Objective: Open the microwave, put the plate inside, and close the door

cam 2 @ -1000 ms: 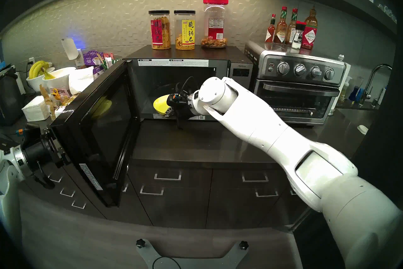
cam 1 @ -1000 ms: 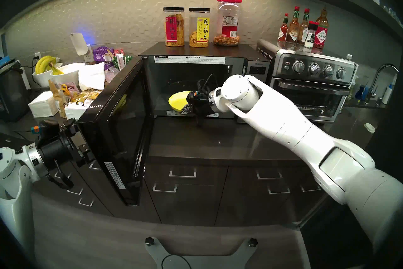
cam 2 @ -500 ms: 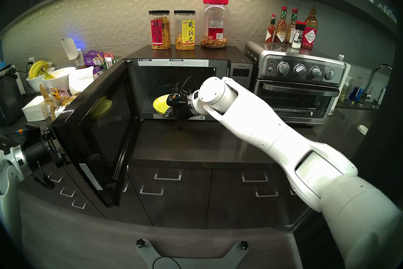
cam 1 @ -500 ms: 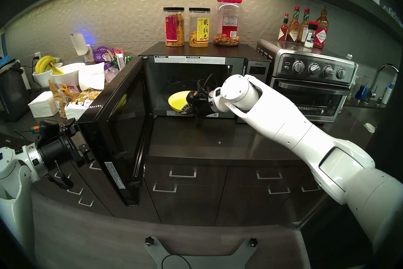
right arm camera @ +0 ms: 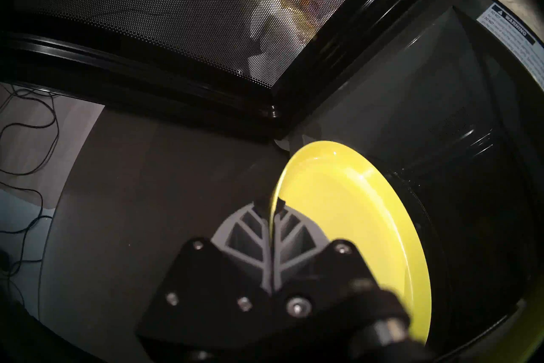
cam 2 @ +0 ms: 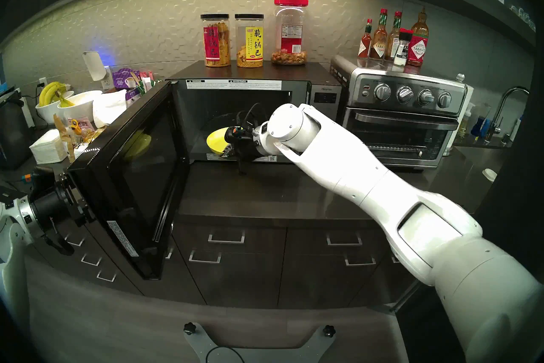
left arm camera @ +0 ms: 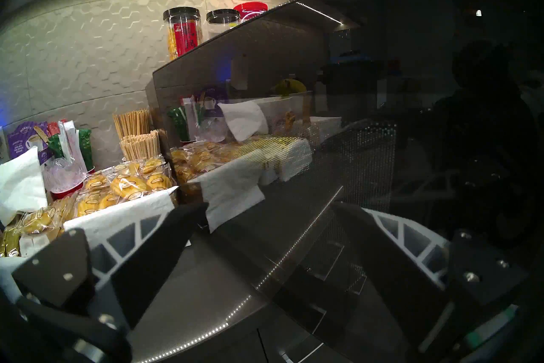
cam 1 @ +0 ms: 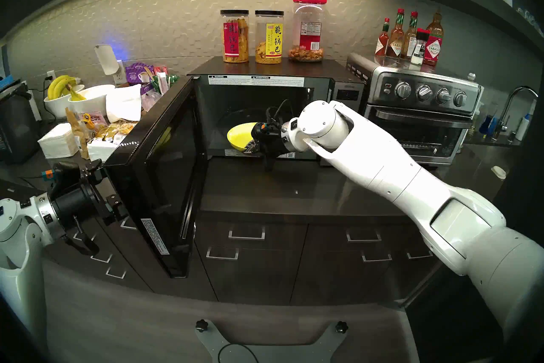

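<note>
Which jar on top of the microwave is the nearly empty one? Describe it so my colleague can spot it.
Find the microwave with its door swung open. Three clear jars stand on its top; take the rightmost jar. It alone has a red lid, is widest, and holds only a thin layer of snacks.

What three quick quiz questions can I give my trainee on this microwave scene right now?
1. True or false: the door of the microwave is shut.
2. What does the right gripper pinch? A) a banana B) the rim of the plate C) a jar
3. Which stands right of the microwave: the toaster oven or the banana bowls?

Key: 1 false; 2 B; 3 the toaster oven.
</note>
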